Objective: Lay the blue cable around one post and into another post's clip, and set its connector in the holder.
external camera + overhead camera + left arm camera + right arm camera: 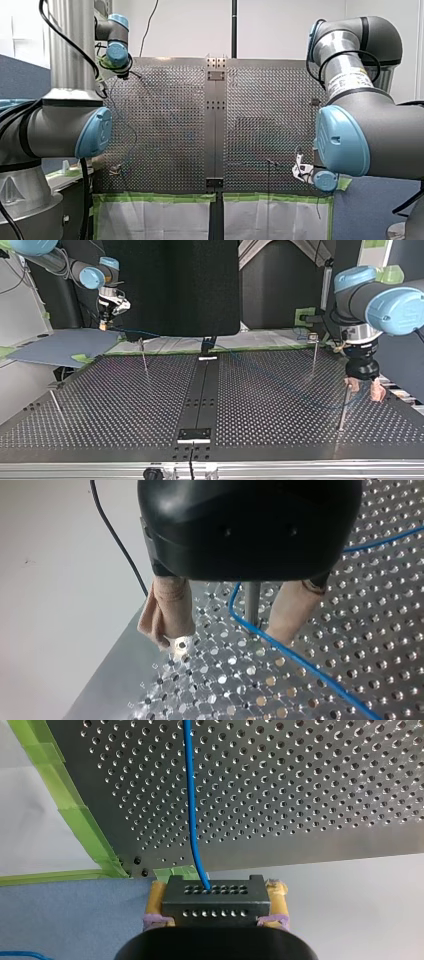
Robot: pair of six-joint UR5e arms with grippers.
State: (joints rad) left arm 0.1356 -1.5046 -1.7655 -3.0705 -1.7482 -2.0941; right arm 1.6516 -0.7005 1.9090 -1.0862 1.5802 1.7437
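Observation:
In the right wrist view my right gripper (pixel 216 892) is shut on a black connector block (pixel 215 901) with rows of holes, held between its yellow pads (pixel 156 896). The blue cable (pixel 190 795) runs from the block ahead over the perforated plate. In the top view this gripper (pixel 106 322) hangs beyond the table's far left corner. My left gripper (pixel 232 630) is open, its beige pads (pixel 170 610) either side of a thin metal post (pixel 251 602). The cable (pixel 300 662) bends around that post's foot. In the top view the left gripper (pixel 365 389) stands at the right by a post (pixel 344 405).
More thin posts (pixel 143 355) (pixel 313 352) (pixel 55 405) stand on the perforated table (pixel 125 405). A black centre strip (pixel 202 390) carries a small bracket (pixel 195 435) near the top view's front edge. Green tape (pixel 75 815) lines the plate's edge beside my right gripper.

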